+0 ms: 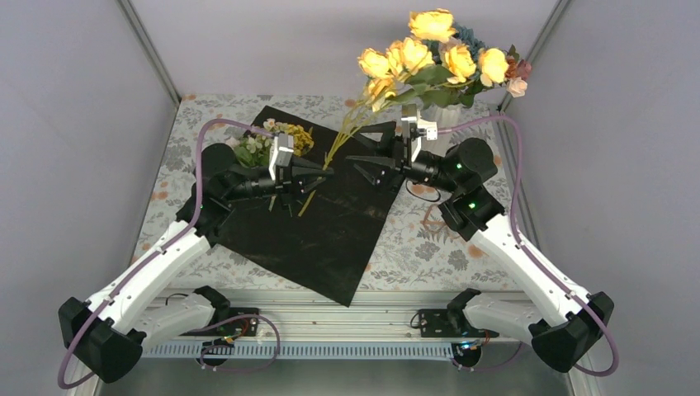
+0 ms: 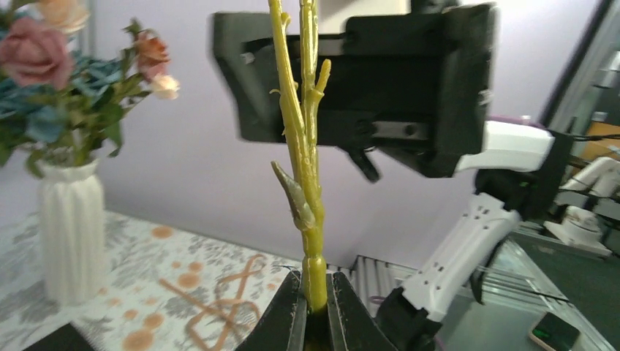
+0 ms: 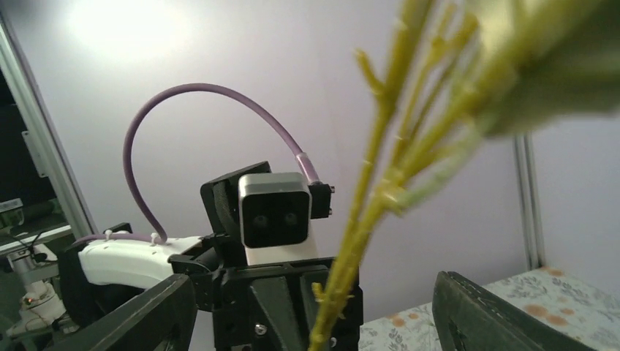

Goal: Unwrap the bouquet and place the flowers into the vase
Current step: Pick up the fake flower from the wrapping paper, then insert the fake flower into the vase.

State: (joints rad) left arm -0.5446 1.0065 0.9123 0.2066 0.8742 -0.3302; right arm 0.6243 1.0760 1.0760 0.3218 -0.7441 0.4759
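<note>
The left pincer (image 2: 314, 311) clamps the foot of the flower stem (image 2: 303, 168). The right pincer (image 3: 318, 300) gapes — fingers either side.

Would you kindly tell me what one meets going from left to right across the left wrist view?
White vase with flowers → yellow-green stem clamped in the left gripper → right arm's white link.
</note>
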